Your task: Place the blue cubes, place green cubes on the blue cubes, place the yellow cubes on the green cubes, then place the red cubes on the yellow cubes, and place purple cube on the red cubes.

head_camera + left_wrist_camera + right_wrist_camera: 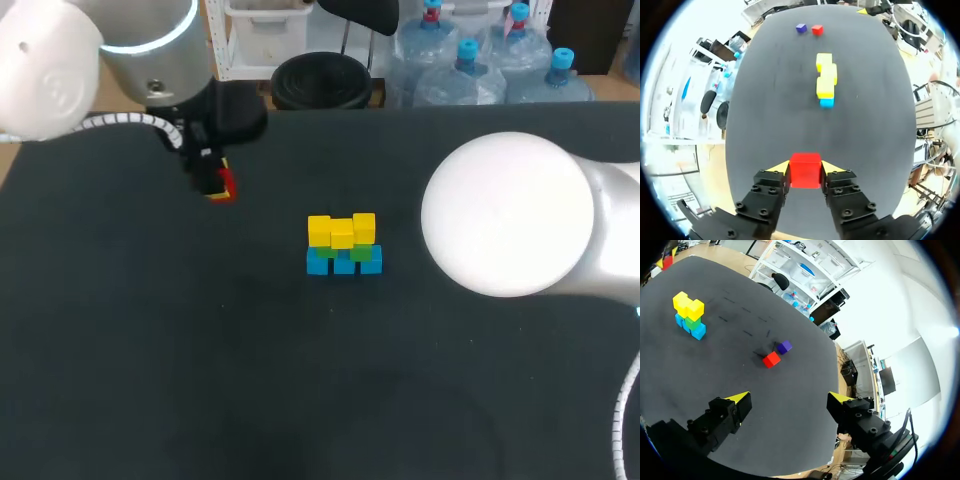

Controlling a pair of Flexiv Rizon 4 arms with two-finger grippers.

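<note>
A stack stands mid-table: blue cubes (343,263) at the bottom, green cubes (326,251) on them, yellow cubes (341,230) on top. My left gripper (215,184) hangs over the table's far left, shut on a red cube (805,170); the stack (825,80) lies well ahead of it. Beyond the stack a second red cube (817,30) and a purple cube (801,28) rest side by side. My right gripper (789,399) is open with nothing in it above the table, the red cube (771,359) and purple cube (784,347) ahead of it.
My right arm's big white joint (510,215) covers the table's right part in the head view, hiding the loose red and purple cubes there. The dark tabletop (250,380) is bare in front of the stack.
</note>
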